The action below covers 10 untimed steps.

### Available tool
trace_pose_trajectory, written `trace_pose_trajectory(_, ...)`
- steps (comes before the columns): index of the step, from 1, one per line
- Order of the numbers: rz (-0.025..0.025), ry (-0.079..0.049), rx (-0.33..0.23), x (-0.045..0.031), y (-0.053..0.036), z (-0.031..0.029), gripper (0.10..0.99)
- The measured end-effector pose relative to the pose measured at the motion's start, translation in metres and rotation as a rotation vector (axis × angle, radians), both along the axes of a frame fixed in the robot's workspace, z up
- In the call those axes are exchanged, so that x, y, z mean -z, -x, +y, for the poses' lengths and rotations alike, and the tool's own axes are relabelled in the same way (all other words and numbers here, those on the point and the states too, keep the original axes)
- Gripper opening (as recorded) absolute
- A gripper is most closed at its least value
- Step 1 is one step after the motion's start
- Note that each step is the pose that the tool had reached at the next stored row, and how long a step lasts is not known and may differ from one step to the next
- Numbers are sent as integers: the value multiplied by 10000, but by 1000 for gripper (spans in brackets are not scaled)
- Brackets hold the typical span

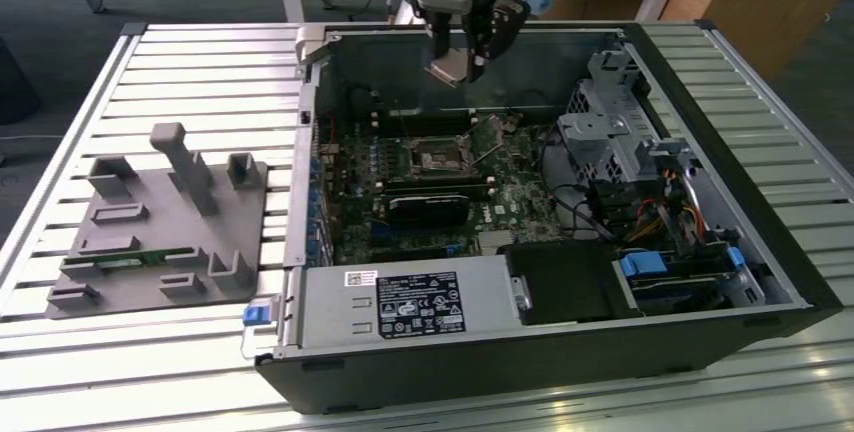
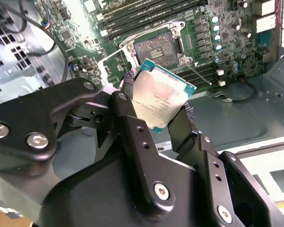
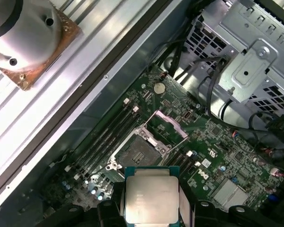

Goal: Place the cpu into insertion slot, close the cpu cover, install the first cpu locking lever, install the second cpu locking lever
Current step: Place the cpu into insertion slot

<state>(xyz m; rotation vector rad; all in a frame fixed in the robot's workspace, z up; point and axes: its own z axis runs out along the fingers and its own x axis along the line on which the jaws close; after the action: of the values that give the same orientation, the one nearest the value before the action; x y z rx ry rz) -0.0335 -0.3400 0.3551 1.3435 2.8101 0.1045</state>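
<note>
— Two fingers point(image 2: 182, 130), and they're pinched tight on the cpu point(image 2: 161, 94). See it? The gripper point(image 1: 454, 70) has the chip by two opposite edges, with the metal top facing the second wrist camera.

— Got it. How far apart are the fingers?

— Only as far as the chip is wide. They're closed onto it with nothing else between them. In the first wrist view the chip sits square between them, grey-brown lid up and a thin green border showing round it.

— And where's the arm hanging?

— Over the open computer case point(image 1: 747, 282), up near its back wall. The chip is in the air, tilted and clear of the motherboard point(image 1: 514, 187).

— Where's the insertion slot?

— There, the insertion slot point(image 3: 139, 152), below the chip and a bit ahead of it on the board. Its dark centre is bare, so nothing is seated in it. The chip and socket are apart, not touching.

— Is the cpu cover down?

— No, the cpu cover point(image 3: 168, 124) is swung up. It's a silver frame standing open at the socket's far edge from the gripper.

— What's next to it?

— The long memory slots point(image 2: 142, 16) run just beside the socket. Out on the slatted table point(image 1: 200, 52), on the exterior view's left, there's a grey fixture point(image 1: 154, 227), well away from the arm.
</note>
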Motion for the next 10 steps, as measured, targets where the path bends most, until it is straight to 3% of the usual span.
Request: trace_pose_trajectory(10, 0, 56, 1126, 59, 3, 0, 541)
